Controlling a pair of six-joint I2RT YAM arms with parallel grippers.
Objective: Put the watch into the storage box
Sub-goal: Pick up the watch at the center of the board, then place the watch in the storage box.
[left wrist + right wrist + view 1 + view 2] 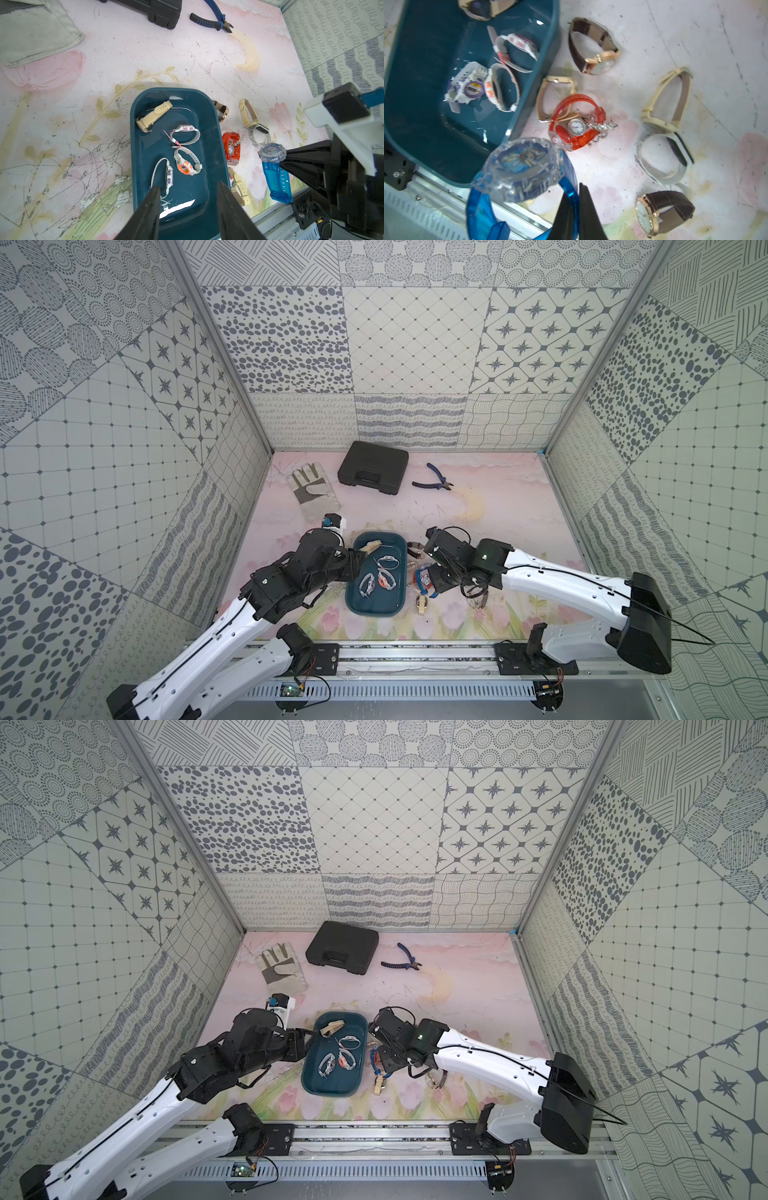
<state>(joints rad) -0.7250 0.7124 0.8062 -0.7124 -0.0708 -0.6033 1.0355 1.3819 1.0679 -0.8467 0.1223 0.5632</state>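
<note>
Blue translucent watch [521, 166]: outside the storage box [421, 52], just beside its right long side. Dial up. Long axis roughly parallel to the box's long side, free strap end toward the front rail [276, 220]. Right pincer [576, 193] clamped on the strap beside the case. Left pincer [188, 188] parted, empty, at the box's left rim.

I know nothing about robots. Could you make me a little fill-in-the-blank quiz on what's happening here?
The right pincer is shut on a watch coloured ____.
The tray already holds ____ watches.
The left pincer, near the tray, has its jaws ____.
Missing words: blue; four; open.
</note>
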